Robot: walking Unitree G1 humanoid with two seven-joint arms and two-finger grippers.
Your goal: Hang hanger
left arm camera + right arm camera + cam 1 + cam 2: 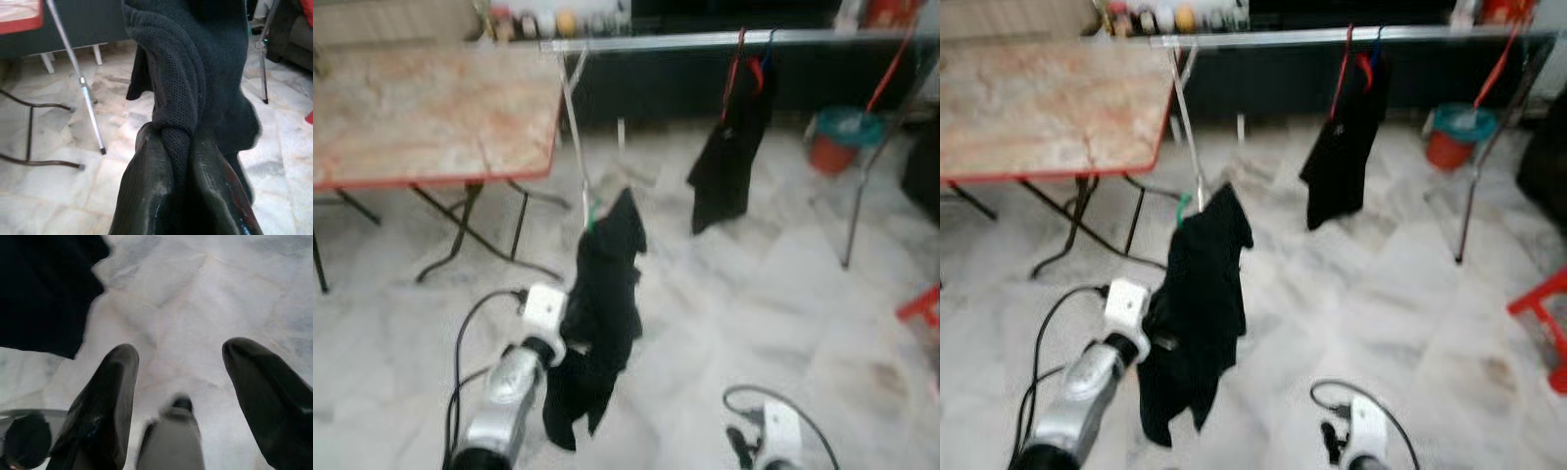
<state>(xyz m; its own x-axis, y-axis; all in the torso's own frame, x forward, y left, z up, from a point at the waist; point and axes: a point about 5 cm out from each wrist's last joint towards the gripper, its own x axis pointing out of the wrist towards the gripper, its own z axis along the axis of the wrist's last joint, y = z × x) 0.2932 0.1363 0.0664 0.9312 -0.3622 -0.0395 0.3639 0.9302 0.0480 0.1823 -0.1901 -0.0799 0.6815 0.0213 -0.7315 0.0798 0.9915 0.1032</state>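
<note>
Nearest the camera are the two silver arms. The right gripper hangs low over the pale marble floor, its two black fingers spread wide apart with nothing between them. The left gripper is raised on the near left, and its two glossy black fingers are pinched tight on a fold of black cloth. That cloth is a knitted, mesh-looking garment draped over a hanger; only a bit of green hook pokes out at the top, the rest of the hanger is buried under the fabric. It's held up in the air, near and well apart from the rail.

Further back on the left, one folding table with a mottled stone-look top, red edge and thin dark crossed legs. Beyond it runs one silver rail on slanted metal legs, far across the scene. One more black garment already hangs on it from a red hanger. Far right, one red bucket with a teal rim. A row of small objects sits behind the left end of the rail, too blurred to count or read any labels.
</note>
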